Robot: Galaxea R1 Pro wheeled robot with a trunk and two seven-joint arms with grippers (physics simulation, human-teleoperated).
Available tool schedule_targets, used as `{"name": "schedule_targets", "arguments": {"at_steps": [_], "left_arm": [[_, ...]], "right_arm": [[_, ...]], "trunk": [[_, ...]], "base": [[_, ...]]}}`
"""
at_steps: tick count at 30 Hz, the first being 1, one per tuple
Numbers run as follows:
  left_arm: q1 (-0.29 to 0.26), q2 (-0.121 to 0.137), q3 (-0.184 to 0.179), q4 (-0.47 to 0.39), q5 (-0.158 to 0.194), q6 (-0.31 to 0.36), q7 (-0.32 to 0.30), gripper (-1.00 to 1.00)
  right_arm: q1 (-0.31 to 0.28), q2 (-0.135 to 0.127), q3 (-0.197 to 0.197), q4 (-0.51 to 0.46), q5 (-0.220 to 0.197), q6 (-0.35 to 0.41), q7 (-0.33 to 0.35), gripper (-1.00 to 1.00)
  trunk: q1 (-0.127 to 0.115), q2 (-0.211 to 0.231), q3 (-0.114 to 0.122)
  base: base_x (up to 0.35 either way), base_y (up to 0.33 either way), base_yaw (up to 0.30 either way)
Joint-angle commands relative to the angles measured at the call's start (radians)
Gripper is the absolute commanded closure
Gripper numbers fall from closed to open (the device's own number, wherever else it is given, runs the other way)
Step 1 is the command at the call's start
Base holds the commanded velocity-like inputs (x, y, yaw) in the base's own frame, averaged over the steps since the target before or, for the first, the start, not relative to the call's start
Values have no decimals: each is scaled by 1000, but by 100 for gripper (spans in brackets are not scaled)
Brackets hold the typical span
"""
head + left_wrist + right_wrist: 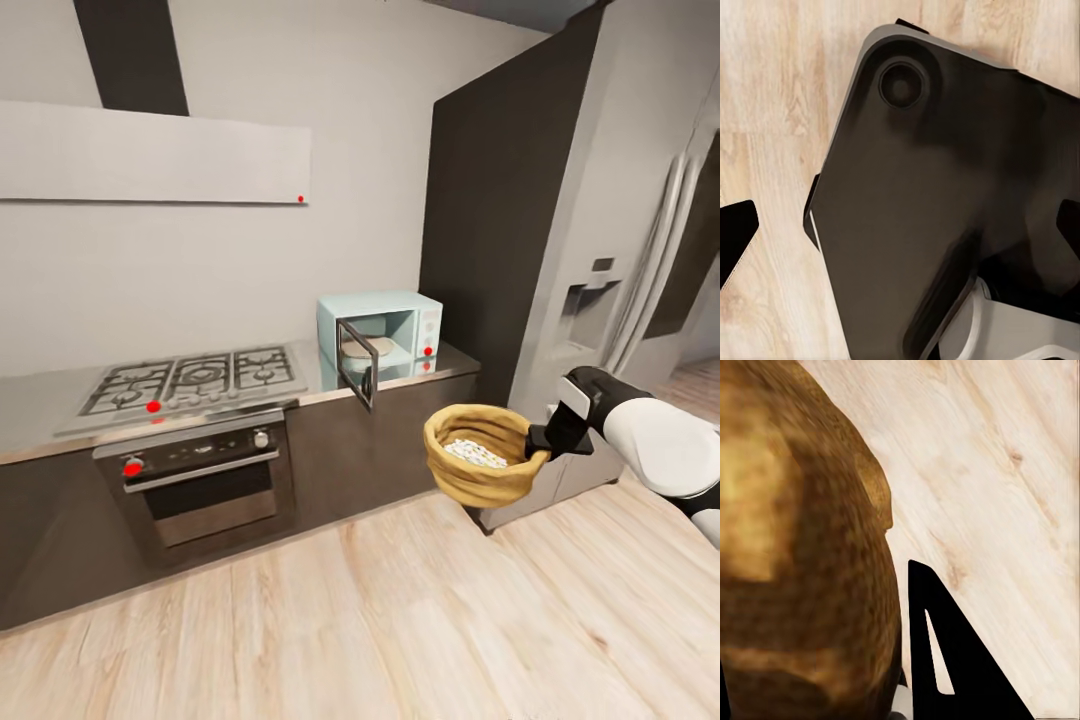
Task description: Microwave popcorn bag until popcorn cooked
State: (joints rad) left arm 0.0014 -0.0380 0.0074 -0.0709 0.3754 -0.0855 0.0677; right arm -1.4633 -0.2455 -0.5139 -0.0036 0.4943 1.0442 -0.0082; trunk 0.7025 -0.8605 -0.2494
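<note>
Overhead, popcorn inside gripper-held popcorn bag.

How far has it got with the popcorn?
Done: the popcorn bag is off the countertop, and the microwave door stands open. In hand: the right tool holds the bag by its rim above the floor. Left: placing it inside, shutting the door, heating.

head: high, facing microwave | right wrist: close on popcorn bag (shared) | left wrist: floorward, probably
</note>
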Motion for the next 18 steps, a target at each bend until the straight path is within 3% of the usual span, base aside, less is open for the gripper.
{"name": "schedule_targets", "arguments": {"at_steps": [1,6,18], "left_arm": [[0,0,0,-1,4,-2,3,-100],[0,0,0,-1,4,-2,3,-100],[0,0,4,-1,9,-2,5,-100]], "right_arm": [[0,0,-9,0,6,3,-1,100],[-1,-3,-9,0,2,3,-1,100],[0,-15,-9,0,5,3,1,100]], "trunk": [[0,-1,-1],[0,-1,1],[0,-1,2]], "base": [[0,0,-284],[0,0,-246],[0,0,-13]]}}
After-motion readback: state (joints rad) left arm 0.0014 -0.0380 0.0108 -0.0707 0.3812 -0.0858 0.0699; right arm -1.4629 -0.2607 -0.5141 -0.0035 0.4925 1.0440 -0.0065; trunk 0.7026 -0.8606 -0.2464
